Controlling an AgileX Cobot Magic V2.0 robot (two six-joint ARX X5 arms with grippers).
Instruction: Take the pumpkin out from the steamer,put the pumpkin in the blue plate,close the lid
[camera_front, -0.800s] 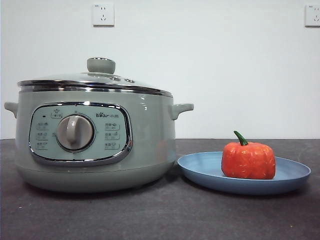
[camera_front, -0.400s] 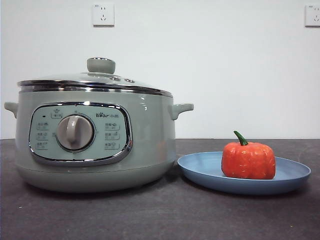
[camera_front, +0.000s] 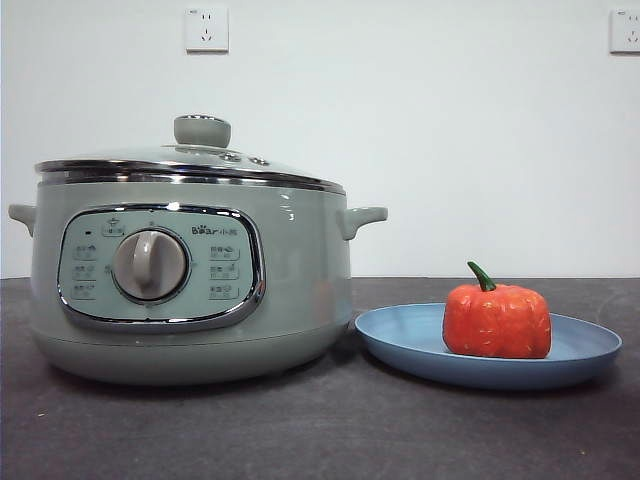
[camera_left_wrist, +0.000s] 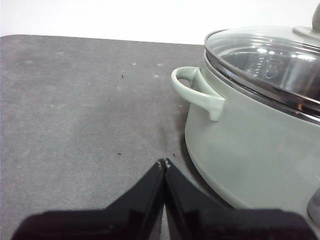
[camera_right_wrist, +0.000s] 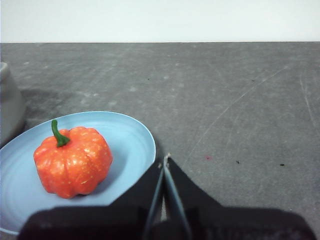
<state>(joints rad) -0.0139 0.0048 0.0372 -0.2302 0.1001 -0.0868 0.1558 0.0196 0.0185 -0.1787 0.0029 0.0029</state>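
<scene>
The pumpkin (camera_front: 497, 320) is seen upright on the blue plate (camera_front: 400, 340), its green stem pointing up, and the plate lies on the dark table (camera_front: 300, 430) just beside the steamer (camera_front: 300, 280). The lid (camera_front: 190, 160) is seated on the steamer, its chrome rim level all round and its pale green knob on top. The right gripper (camera_right_wrist: 165, 159) is held near the plate's edge, apart from the pumpkin (camera_right_wrist: 73, 161), with its jaws pressed together and nothing between them. The left gripper (camera_left_wrist: 164, 163) is likewise closed and empty, held over the table near the steamer's side handle (camera_left_wrist: 197, 92), touching nothing.
</scene>
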